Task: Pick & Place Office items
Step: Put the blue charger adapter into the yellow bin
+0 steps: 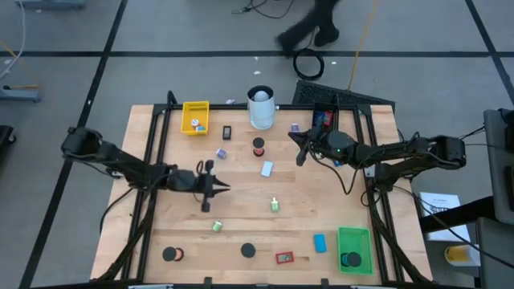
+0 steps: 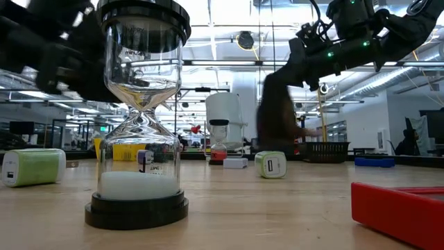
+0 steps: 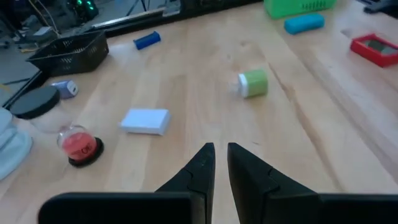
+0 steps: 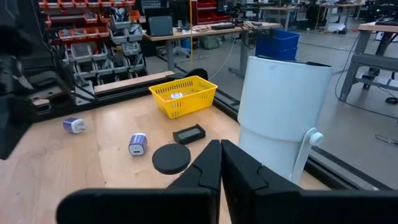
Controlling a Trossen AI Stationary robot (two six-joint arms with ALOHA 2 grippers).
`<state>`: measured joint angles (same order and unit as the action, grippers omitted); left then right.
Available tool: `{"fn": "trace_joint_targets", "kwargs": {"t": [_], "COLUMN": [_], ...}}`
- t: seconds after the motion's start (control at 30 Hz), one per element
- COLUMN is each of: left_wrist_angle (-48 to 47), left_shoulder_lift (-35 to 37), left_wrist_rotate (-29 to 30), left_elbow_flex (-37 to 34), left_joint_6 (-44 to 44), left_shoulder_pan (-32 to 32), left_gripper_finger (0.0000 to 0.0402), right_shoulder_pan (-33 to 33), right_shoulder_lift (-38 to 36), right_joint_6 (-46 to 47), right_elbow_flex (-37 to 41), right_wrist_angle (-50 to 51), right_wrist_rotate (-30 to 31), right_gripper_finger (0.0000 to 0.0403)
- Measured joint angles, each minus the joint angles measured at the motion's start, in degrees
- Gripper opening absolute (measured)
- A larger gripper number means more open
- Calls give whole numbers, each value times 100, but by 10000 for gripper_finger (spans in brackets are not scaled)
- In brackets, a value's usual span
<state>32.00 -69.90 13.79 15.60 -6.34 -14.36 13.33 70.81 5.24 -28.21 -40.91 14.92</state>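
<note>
Small office items lie scattered on the wooden table [image 1: 161, 160]: a white block [image 3: 145, 121], a green-and-white piece [image 3: 254, 83], a red sand timer [image 3: 79, 146], a blue block [image 1: 320, 242], and a sand timer with a black cap [image 4: 171, 158]. My left gripper [image 1: 225, 189] hovers left of the table's middle, a narrow gap between its fingers [image 3: 208, 158] and nothing in it. My right gripper [image 1: 300, 151] hangs shut and level above the table's far right part, its fingers [image 4: 211, 158] pointing toward the white cylinder [image 4: 283, 124] and the yellow tray [image 4: 181, 94].
The tall white cylinder [image 1: 261, 107] stands at the far edge next to the yellow tray [image 1: 195, 116]. A black basket [image 1: 321, 112] sits at the far right and a green tray [image 1: 353, 247] at the near right. A clear sand timer [image 2: 139, 118] stands close to the low camera.
</note>
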Motion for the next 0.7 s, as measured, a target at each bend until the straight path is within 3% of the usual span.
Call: {"fn": "trace_joint_targets", "kwargs": {"t": [0.2, 0.37, 0.6, 0.7], "left_wrist_angle": [-1007, -1301, -829, -801], "left_shoulder_lift": [170, 181, 159, 159], "left_wrist_rotate": [762, 709, 386, 374], "left_elbow_flex": [1, 1, 1, 55], "left_joint_6": [930, 1314, 1751, 1721], "left_shoulder_pan": [-654, -1015, -1124, -1229], "left_gripper_finger": [6, 4, 25, 11], "right_shoulder_pan": [1, 1, 1, 1], "right_shoulder_lift": [0, 0, 0, 0], "right_joint_6": [2, 4, 4, 4], "right_elbow_flex": [0, 0, -1, 0], "right_wrist_angle": [-6, -19, -26, -24], "right_wrist_rotate": [2, 2, 1, 0], "right_gripper_finger": [4, 4, 4, 4]}}
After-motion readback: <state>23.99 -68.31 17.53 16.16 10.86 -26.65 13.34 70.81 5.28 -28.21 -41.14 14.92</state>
